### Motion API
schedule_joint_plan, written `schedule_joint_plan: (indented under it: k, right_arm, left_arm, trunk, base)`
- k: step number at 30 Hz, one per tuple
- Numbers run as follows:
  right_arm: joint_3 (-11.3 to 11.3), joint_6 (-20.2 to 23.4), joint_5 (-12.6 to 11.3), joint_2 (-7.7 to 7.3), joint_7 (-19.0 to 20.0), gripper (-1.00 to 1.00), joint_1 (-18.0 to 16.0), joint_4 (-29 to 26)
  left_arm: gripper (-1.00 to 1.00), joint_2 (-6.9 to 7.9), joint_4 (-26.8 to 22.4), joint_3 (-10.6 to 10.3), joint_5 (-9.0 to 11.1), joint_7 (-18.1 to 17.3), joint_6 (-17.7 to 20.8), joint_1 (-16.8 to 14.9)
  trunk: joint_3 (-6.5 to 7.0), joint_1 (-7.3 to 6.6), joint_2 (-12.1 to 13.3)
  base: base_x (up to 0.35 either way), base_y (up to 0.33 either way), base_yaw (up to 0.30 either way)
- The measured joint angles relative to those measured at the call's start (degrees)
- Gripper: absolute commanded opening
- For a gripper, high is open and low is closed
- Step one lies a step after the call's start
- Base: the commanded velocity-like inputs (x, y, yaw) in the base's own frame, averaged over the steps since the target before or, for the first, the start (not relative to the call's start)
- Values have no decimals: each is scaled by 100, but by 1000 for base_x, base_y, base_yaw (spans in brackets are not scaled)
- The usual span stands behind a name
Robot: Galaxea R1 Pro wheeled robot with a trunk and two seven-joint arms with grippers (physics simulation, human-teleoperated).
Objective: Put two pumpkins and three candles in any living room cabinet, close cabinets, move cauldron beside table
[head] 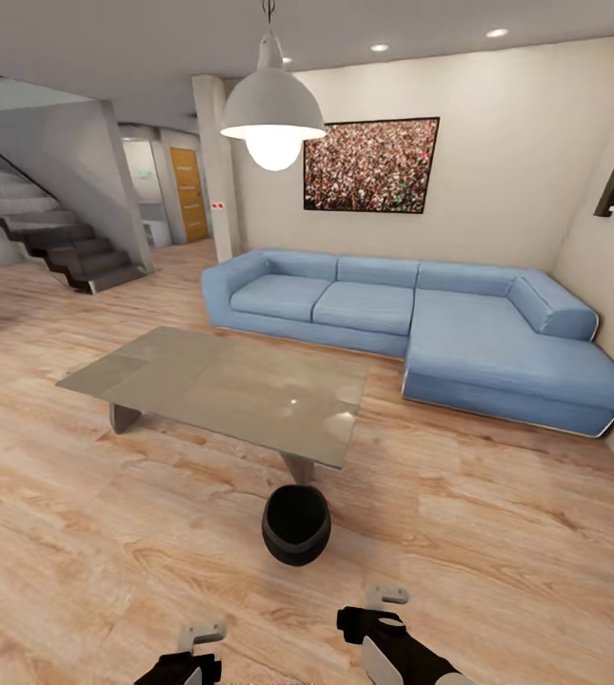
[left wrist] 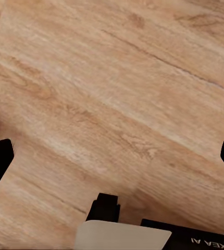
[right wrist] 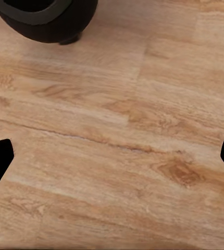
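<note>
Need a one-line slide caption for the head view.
Black cauldron on the plank floor beside the low coffee table, blue sofa behind.

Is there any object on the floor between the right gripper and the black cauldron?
No, nothing visible. Bare wood floor lies between the right gripper and the cauldron, which already stands on the floor beside the low table.

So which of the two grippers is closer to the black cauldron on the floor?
The right gripper: the cauldron stands just ahead of it by the table, and its wrist camera catches the pot. The left gripper sits farther back.
</note>
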Motion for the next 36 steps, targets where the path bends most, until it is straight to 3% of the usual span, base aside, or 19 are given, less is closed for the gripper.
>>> schedule_joint_plan:
  k: [17, 23, 36]
  right_arm:
    - [36, -42, 42, 0, 93, 100, 1, -6]
    - [184, -63, 44, 0, 97, 100, 0, -4]
    - [227, -88, 47, 0, 97, 100, 1, -4]
  left_arm:
    - [100, 1, 2, 0, 8, 0, -8, 0]
    - [100, -5, 82, 1, 12, 1, -193, 0]
    - [100, -3, 150, 0, 3, 2, -247, 0]
  trunk:
    - [-100, 1, 0]
    - [-133, 0, 0]
    - [-203, 0, 0]
  base:
    - [-119, 44, 245]
    - [-21, 9, 243]
    - [0, 0, 243]
